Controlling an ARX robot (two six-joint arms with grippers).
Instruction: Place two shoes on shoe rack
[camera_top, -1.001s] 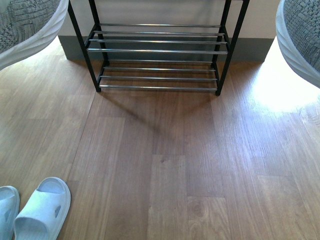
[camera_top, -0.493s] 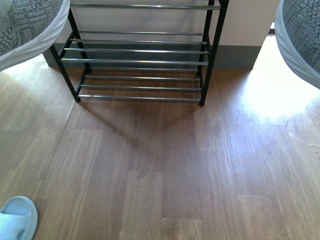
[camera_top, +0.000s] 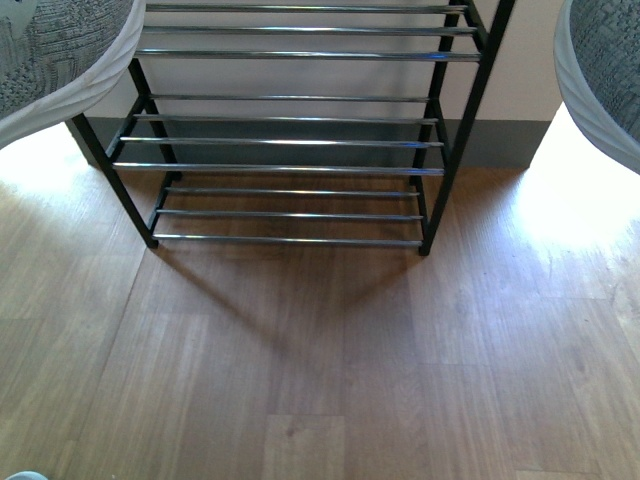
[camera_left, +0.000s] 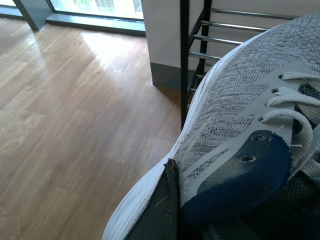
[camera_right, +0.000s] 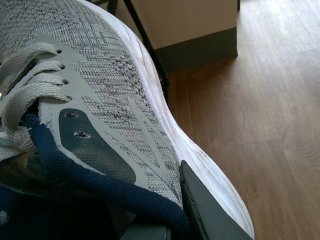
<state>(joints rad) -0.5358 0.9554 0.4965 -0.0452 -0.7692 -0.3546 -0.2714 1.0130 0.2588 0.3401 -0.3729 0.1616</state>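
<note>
Wood floor (camera_top: 320, 350) all round, shoe rack (camera_top: 290, 140) dead ahead on it, backed against the wall. Left sneaker (camera_top: 50, 50) held high, left of rack, apart from its bars. Right sneaker (camera_top: 610, 70) high off rack's right side, also apart. Left gripper (camera_left: 192, 220) clamped on left sneaker's side, right gripper (camera_right: 175, 220) clamped on right sneaker's. Sliver of pale slide (camera_top: 20, 476) well short of rack.

- The left finger (camera_left: 165, 205) is a thin, near-black matte blade that widens away from its tip.
- Its edge is scuffed with pale scratches and specks.
- The right finger (camera_right: 202, 210) is a flat, dark grey slab, smooth and matte, with a bevelled, angled tip.
- A paler grey part (camera_right: 145, 233) sits at its base.
</note>
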